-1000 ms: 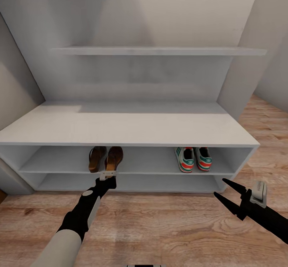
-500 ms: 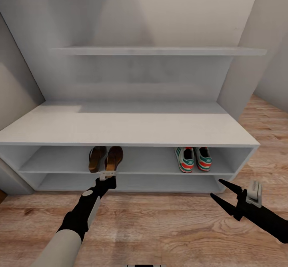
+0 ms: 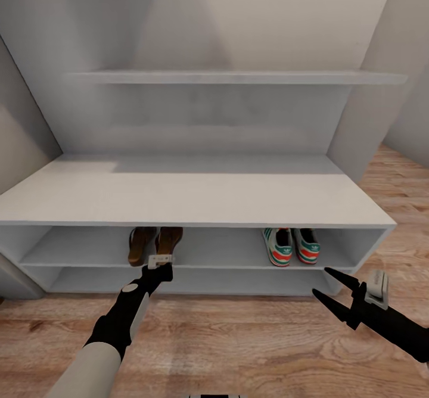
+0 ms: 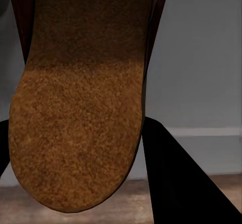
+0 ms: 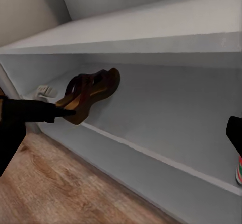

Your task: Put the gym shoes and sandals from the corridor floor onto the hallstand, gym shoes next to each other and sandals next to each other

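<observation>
a: start with the big thing. where does everything sit?

b: the hallstand (image 3: 196, 198) spans the corridor wall, a long pale grey unit with a flat top and two open tiers. all four shoes are on its upper tier. the corridor floor (image 3: 238, 344) in front of it has no shoes on it.

a: and the pairs?

b: the two gym shoes (image 3: 291, 246) stand side by side toward the right end, heels out. the two sandals (image 3: 154, 244) lie side by side toward the left, well apart from the sneakers. each pair next to its mate looks like what the task asks for.

a: the left hand?

b: the left hand (image 3: 161, 260) is at the heel of the right-hand sandal (image 4: 80, 98). in the left wrist view its dark fingers (image 4: 171, 178) flank the tan sole, and the side-on right wrist view shows them closed on the sandal's heel end. i'd say it is holding the heel to seat the sandal deep on the shelf beside its partner.

a: the right hand?

b: the right hand (image 3: 333, 288) hangs over the floor near the rack's right end, fingers spread wide, holding nothing.

a: any change from a moment ago?

b: the whole view has shifted, so the camera moved: the rack's top now hides more of the shoes. the hands have hardly shifted.
</observation>
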